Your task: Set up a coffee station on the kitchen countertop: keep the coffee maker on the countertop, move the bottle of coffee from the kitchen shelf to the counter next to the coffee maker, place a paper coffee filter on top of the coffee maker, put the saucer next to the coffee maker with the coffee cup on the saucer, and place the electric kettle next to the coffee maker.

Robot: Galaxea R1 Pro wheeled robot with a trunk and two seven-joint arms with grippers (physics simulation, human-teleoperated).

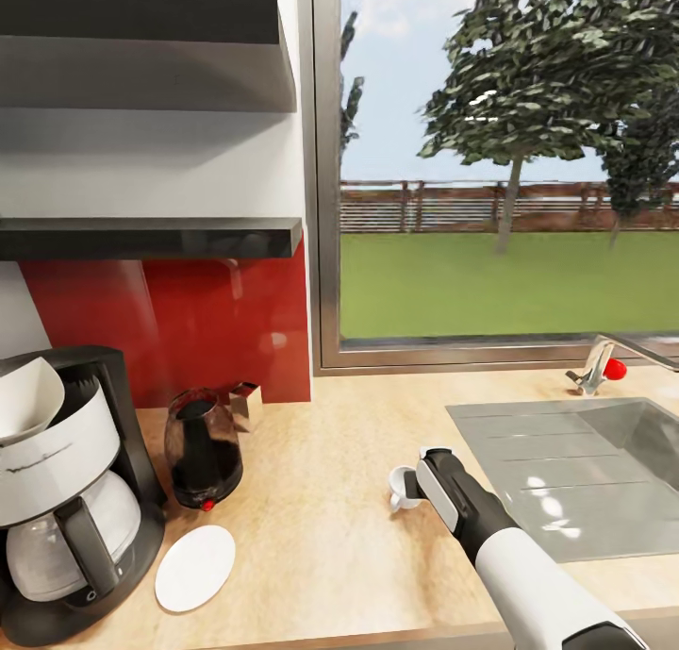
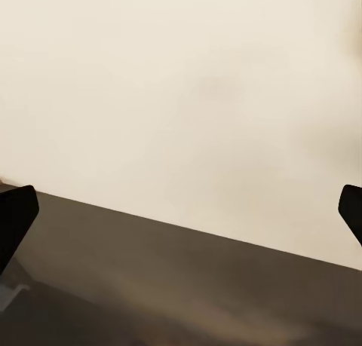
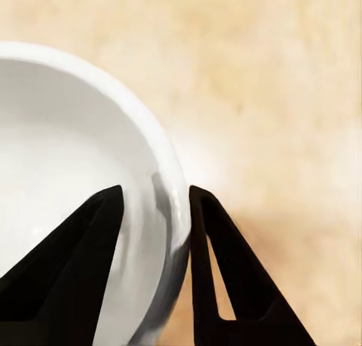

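The right arm [image 1: 528, 556] reaches forward over the tabletop [image 1: 321, 537] from the near edge. Its jaws [image 3: 154, 210] straddle the wall of the cup [image 1: 403, 488]: in the right wrist view one finger sits inside the white bowl, with a gap to the wall, and the other outside, at the rim. The cup stands on the tabletop well to the right of the coffee maker [image 1: 66, 499] and just left of the sink [image 1: 575, 461].

The coffee maker stands at the near left of the tabletop, with a glass carafe [image 1: 57, 537] in its base and a white paper filter [image 1: 24, 400] resting on top. The saucer [image 1: 195, 567] lies flat just right of the coffee maker's base, bare, and well apart from the cup. The dark kettle [image 1: 203, 447] stands just behind the saucer and right of the coffee maker. A small metallic box [image 1: 245, 405] sits behind the kettle, against the red backsplash [image 1: 189, 320].

Farther back, two dark shelves [image 1: 151, 240] hang above the coffee maker. A window [image 1: 509, 159] with a lawn and trees is to their right. A tap lever with a red knob [image 1: 604, 367] stands behind the sink.

The left jaws [image 2: 181, 210] stand wide apart, with only the dark fingertips [image 2: 15, 214] at the frame edges, facing a pale surface above a dark one.
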